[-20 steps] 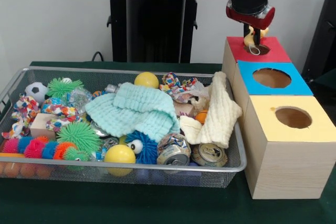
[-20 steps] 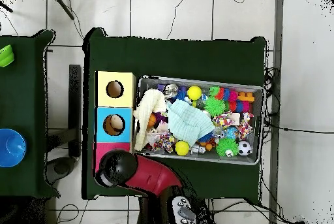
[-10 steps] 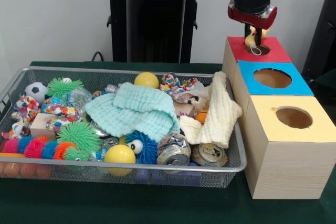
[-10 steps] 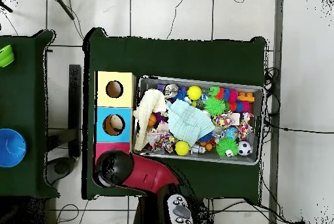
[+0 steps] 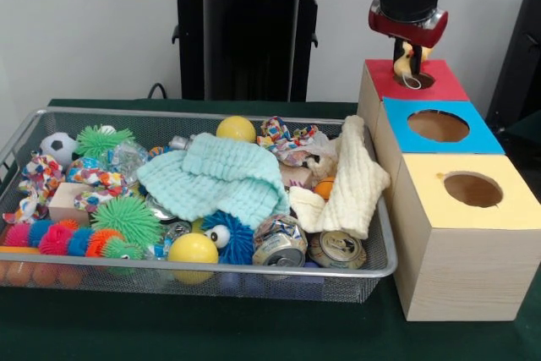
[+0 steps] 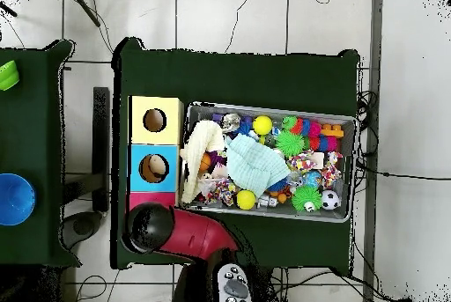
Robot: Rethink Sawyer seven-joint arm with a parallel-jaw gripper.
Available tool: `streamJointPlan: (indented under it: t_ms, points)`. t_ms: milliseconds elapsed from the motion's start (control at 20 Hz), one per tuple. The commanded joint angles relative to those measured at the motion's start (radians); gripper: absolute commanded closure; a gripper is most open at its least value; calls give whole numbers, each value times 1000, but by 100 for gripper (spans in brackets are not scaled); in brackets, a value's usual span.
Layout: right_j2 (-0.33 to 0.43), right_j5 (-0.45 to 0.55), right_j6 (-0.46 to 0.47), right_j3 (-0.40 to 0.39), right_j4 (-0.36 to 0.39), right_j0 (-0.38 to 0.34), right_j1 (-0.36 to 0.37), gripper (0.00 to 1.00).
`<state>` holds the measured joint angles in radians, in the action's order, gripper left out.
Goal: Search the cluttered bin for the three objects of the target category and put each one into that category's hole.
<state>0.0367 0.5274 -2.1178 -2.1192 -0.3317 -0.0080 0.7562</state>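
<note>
My gripper [image 5: 408, 58] hangs over the red-topped wooden box [image 5: 444, 84], shut on a small yellow toy animal [image 5: 404, 62] with a loop hanging from it. The toy dangles just above the round hole [image 5: 422, 80] in the red top. The wire mesh bin [image 5: 211, 115] lies left of the boxes, packed with clutter. Another small toy animal shows in it, by the cream cloth. In the overhead view the arm's head [image 6: 150, 228] covers most of the red box [image 6: 141, 198], beside the bin [image 6: 264, 108].
A blue-topped box [image 5: 473, 143] and a yellow-topped box [image 5: 507, 209] stand in line with the red one. The bin holds a mint cloth [image 5: 215, 177], a cream cloth [image 5: 355, 179], yellow balls [image 5: 193, 249], crushed cans [image 5: 336, 248], spiky balls [image 5: 127, 219] and a blue furry toy [image 5: 230, 241].
The gripper has stayed still over the red box, still holding the yellow toy. Nothing in the bin has moved.
</note>
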Motion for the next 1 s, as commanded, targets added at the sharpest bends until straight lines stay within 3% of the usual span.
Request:
streamJointPlan:
  t_ms: [50,400,1000]
  points:
    - [-117,-93,-159,173,59,4,-110,100]
    - [-158,-100,-155,230,75,24,-126,100]
    - [-186,-163,-161,261,79,36,-133,100]
